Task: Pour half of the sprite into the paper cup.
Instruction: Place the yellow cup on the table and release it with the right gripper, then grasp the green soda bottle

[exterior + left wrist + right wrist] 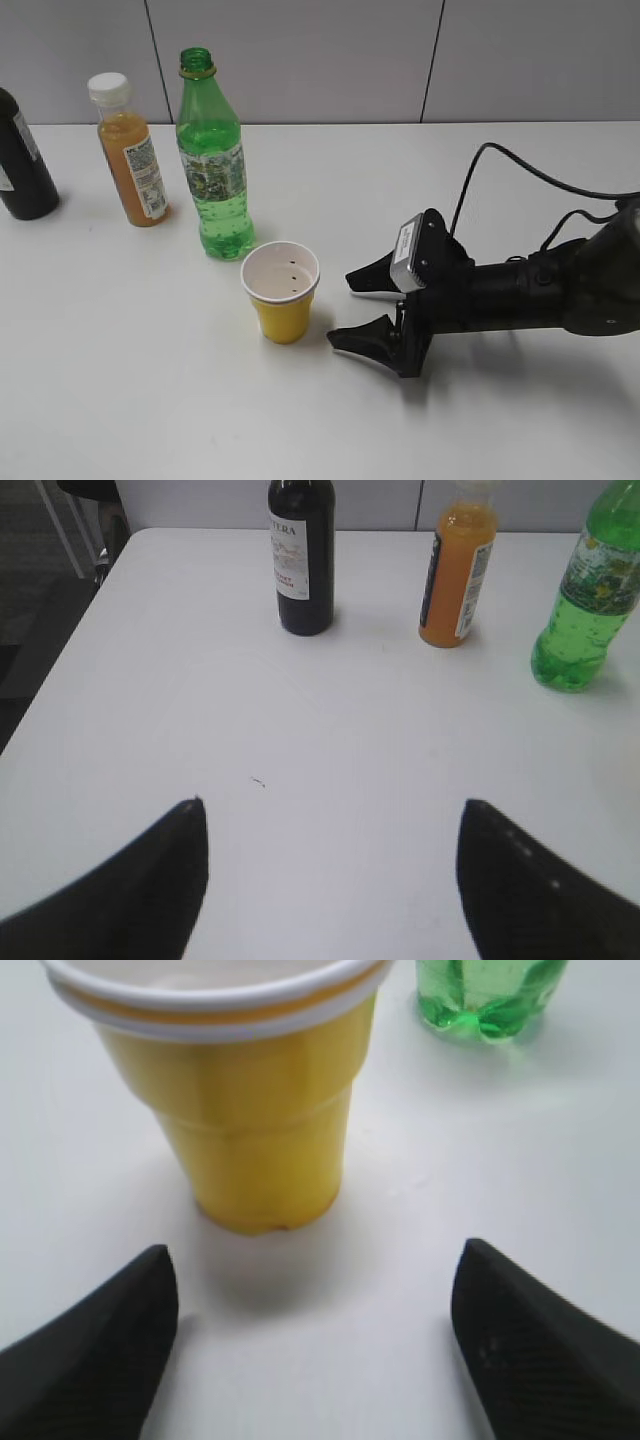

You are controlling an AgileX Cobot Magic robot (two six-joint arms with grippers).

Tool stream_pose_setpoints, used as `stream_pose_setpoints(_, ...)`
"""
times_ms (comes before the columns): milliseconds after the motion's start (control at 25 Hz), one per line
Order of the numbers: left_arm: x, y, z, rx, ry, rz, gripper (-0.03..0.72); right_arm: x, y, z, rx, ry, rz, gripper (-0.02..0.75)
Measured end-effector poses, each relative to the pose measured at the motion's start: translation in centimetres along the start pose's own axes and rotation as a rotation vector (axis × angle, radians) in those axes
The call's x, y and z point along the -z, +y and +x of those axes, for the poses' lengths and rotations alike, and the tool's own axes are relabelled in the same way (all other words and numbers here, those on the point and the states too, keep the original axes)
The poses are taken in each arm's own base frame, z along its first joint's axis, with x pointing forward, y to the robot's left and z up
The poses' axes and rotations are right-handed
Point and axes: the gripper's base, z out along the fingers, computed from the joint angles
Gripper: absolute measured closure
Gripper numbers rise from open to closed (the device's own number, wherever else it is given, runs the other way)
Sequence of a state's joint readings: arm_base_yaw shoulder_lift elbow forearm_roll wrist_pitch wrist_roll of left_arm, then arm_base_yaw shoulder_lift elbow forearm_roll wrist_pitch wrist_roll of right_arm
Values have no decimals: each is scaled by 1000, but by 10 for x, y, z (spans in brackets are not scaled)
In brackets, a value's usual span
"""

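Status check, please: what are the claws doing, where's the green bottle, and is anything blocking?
Right gripper open beside paper cup, empty. Left gripper open, empty. Sprite upright, uncapped, behind cup. Nothing in the way.

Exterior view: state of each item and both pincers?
Green transparent plastic sprite bottle: upright, uncapped, partly full.
Yellow paper cup: upright, no liquid visible inside, not held.
Orange juice bottle with white cap: upright, capped.
Dark glass bottle: upright, top out of frame.
Right pincer: open, beside the cup, holding nothing.
Left pincer: open, over bare table, holding nothing.
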State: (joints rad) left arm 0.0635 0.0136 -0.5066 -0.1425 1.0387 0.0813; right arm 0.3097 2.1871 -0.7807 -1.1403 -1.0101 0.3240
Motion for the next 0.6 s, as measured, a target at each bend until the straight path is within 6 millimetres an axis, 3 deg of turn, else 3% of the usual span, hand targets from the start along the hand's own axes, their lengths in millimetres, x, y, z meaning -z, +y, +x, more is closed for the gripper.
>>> stream_pose_setpoints(240,0,0,0,0,0,0,100,31,-11,-6,7,53,110,101)
stream_pose_setpoints(600,0,0,0,0,0,0,100,69,-48,-45,-26,157,477,118)
